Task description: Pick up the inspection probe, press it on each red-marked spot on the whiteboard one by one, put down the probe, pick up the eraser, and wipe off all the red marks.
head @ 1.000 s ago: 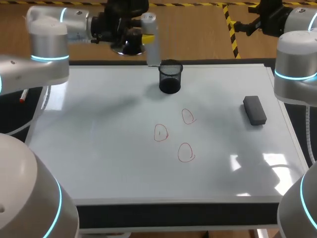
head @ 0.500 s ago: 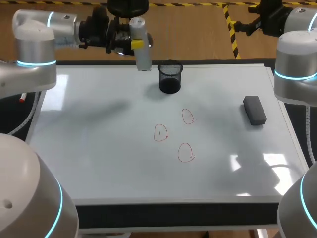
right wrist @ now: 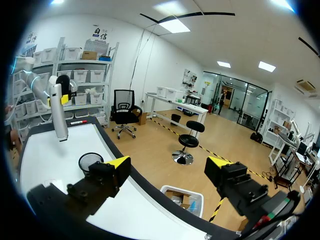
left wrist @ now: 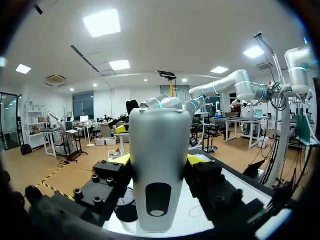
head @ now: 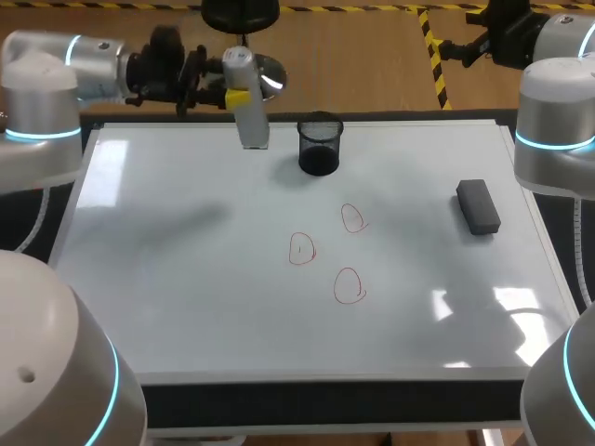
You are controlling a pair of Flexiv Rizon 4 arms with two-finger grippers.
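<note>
The inspection probe (head: 249,121), a silver-grey cylinder, hangs upright over the whiteboard's far edge, left of the black cup (head: 320,145). My left gripper (head: 239,95) is shut on it; in the left wrist view the probe (left wrist: 160,130) fills the space between the yellow tips of the left gripper (left wrist: 160,161). Three red ovals (head: 352,218), (head: 302,249), (head: 349,285) sit mid-board. The dark eraser (head: 478,206) lies at the right side. My right gripper (right wrist: 168,163) is open and empty, high beyond the far right corner; its view also catches the probe (right wrist: 59,117).
The whiteboard (head: 186,279) covers most of the table. The black cup (right wrist: 90,162) stands near the far edge, just right of the probe. My right arm (head: 553,121) rises beside the board's right edge.
My left arm has carried the probe leftward along the far edge, away from the black cup. The right arm has stayed still.
</note>
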